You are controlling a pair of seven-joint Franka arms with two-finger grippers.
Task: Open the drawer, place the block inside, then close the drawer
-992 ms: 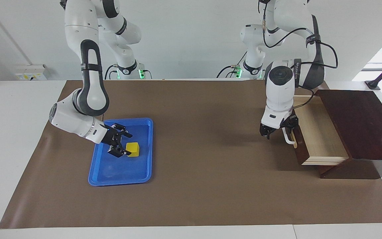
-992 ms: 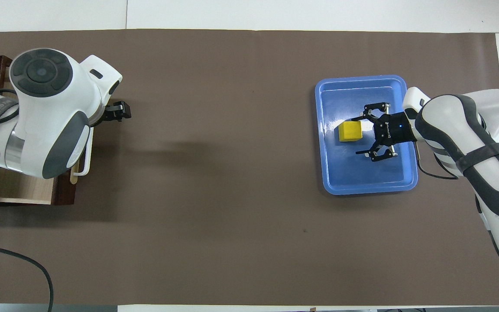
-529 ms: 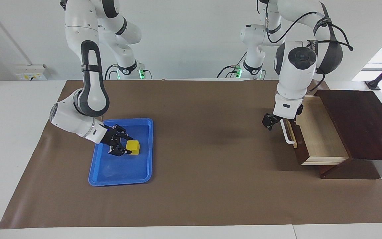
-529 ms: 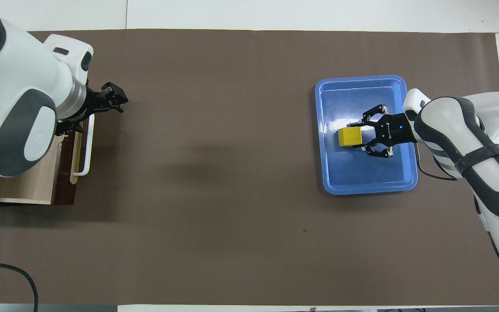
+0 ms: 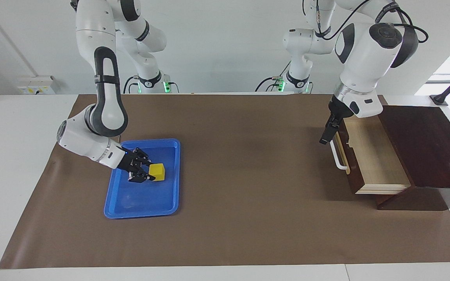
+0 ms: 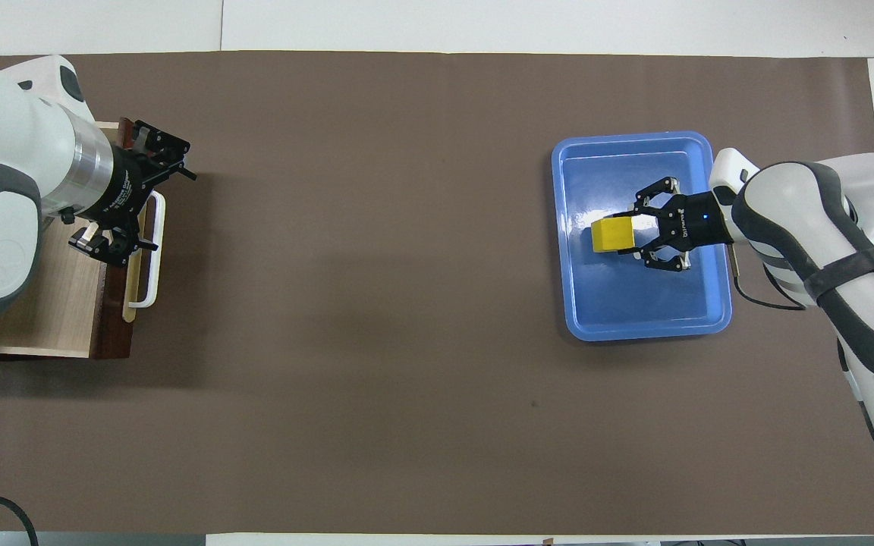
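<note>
From my station I count one desk [image 5: 22, 156], covered by one brown mat [image 5: 233, 218], and two arms working over it. One dark wooden box [image 5: 424, 144] sits at the left arm's end of the desk, with one drawer [image 5: 373, 156] pulled out of it so the pale interior shows, and one white bar handle [image 5: 339, 155] on the drawer front. One blue tray [image 5: 166, 203] lies flat on the mat toward the right arm's end, and in it sits the single yellow block [image 5: 157, 172], down on the tray floor. The right pincer [image 5: 143, 171] reaches in low over the tray and is clenched on the block, a finger pressed to each side of it. The left pincer [image 5: 324, 138] hangs in the air over the drawer front, just above the handle end farther from the robots; its fingers are spread wide and grasp nothing. Against the picture from a second ago, I see that the right pincer, which then stood spread around the block, has closed on it, while block and tray lie where they were. The left arm has risen and swung back toward the box, lifting its pincer away from the handle it was next to. The drawer is as far out as before.
</note>
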